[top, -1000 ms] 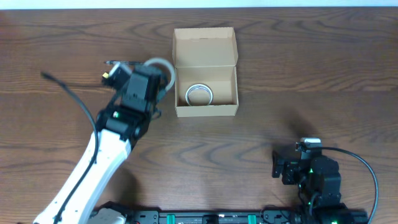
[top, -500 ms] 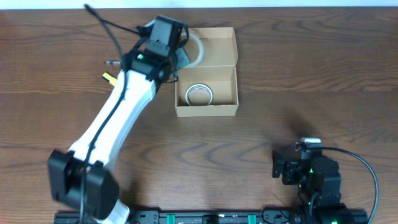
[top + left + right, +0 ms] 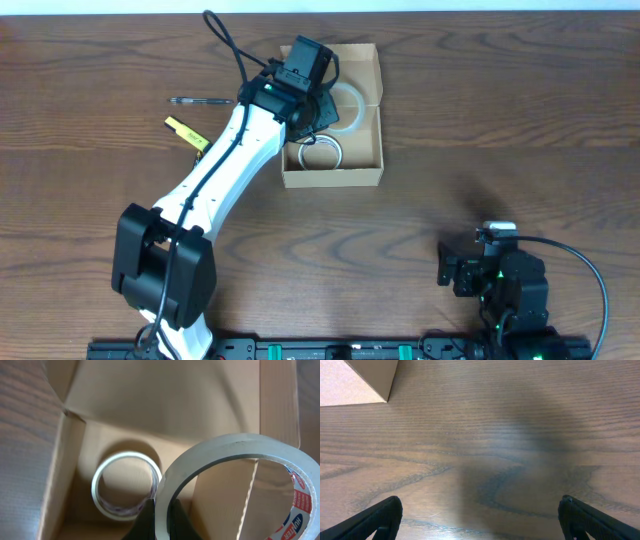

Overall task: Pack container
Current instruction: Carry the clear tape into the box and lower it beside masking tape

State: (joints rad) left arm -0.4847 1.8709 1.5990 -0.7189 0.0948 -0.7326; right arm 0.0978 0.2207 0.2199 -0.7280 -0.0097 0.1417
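- Overhead: a second earlier the left claw [image 3: 322, 98] had been outside the left wall of the box [image 3: 372, 160]. It had since swung in over the open box, carrying a roll [image 3: 350, 100] of tape.
- The box sat at the far middle of the desk [image 3: 520, 120], with its flap laid open away from the robot. A second roll [image 3: 322, 153] lay flat inside, left of centre.
- I judged the carry nearly done. The held roll had yet to be lowered and let go, and the flap was not yet shut.
- The right claw [image 3: 446, 270] was parked at the near right edge, well apart from the box.
- A pen [image 3: 200, 101] and a yellow strip [image 3: 183, 129] lay on the desk left of the box.
- Left wrist: the left claw [image 3: 161, 521] was pinched tight on the band of the held roll [image 3: 220, 450], which was held roughly flat above the box floor. The second roll [image 3: 122, 511] lay below it, near the wall of the box [image 3: 60, 475]. Whether the two rolls touched could not be told.
- Right wrist: the right claw [image 3: 480, 525] stood fully spread with nothing between its fingers, over bare desk [image 3: 495, 435]. One corner of the box [image 3: 355, 380] showed at the upper left.
- The desk was dark wood with a strong grain, dry and uncluttered near the box. Of the room, only a pale strip showed past the far edge.
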